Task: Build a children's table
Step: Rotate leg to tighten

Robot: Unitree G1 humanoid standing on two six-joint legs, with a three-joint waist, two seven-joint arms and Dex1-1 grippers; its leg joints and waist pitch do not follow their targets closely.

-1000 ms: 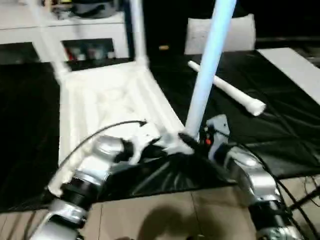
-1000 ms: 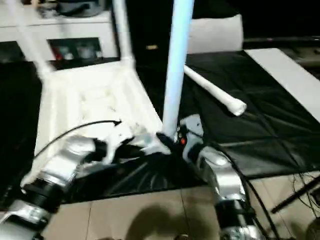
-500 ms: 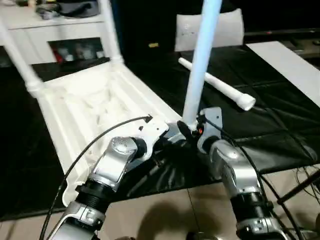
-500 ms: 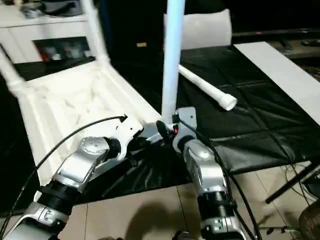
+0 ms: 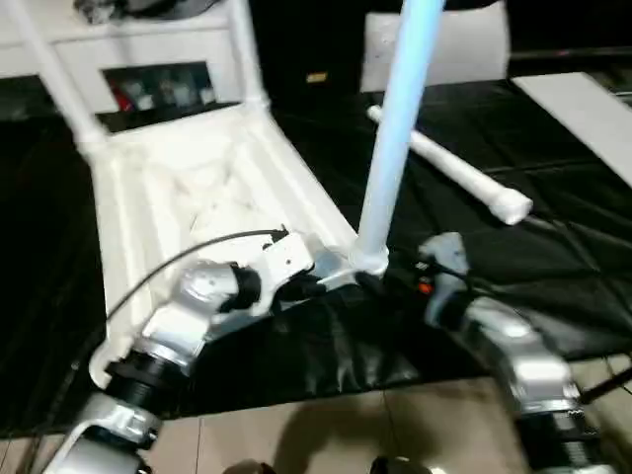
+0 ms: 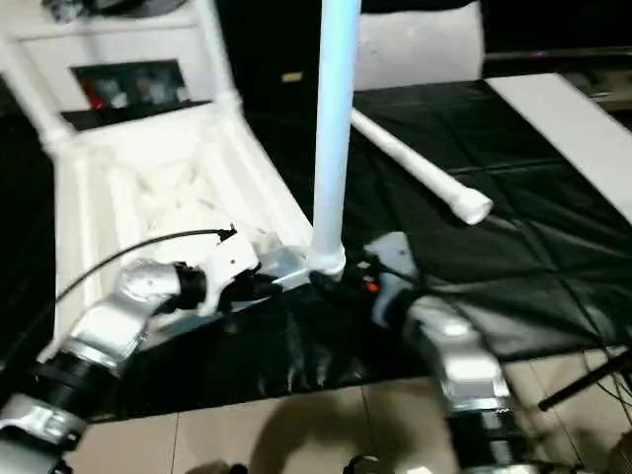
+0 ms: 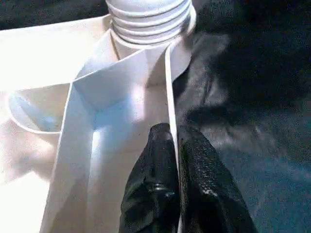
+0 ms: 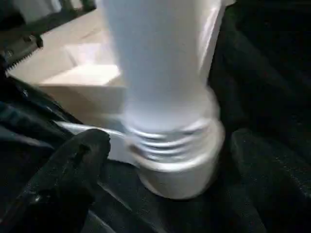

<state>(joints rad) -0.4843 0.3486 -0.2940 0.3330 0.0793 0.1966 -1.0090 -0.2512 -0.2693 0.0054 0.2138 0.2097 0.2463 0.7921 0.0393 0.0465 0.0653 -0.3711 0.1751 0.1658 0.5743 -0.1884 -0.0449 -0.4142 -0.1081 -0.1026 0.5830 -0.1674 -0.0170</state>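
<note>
Upturned white plastic rectangular tabletop (image 5: 188, 188), ribbed underside up, lies on the black sheet (image 5: 553, 267) over a table. Two long white tapered tube legs stand in its far corner sockets (image 5: 59, 84) (image 5: 244, 49); a third upright leg (image 5: 390, 138) sits in the near socket (image 5: 370, 262), threads partly showing at the collar (image 8: 170, 141). A fourth loose white leg (image 5: 454, 173) lies on the sheet, well apart to the right.

Change we note: our right gripper (image 5: 420, 281), which was against the third leg's base a second ago, has backed off to just beside it, jaws now spread wide with one finger (image 8: 73, 165) clear of the collar. The leg stands unaided.

Our left gripper (image 7: 175, 145) keeps its jaws pressed together on the thin rim wall (image 7: 169, 92) of the tabletop.

We judge the third leg seated or nearly so; another turn of it is next.
</note>
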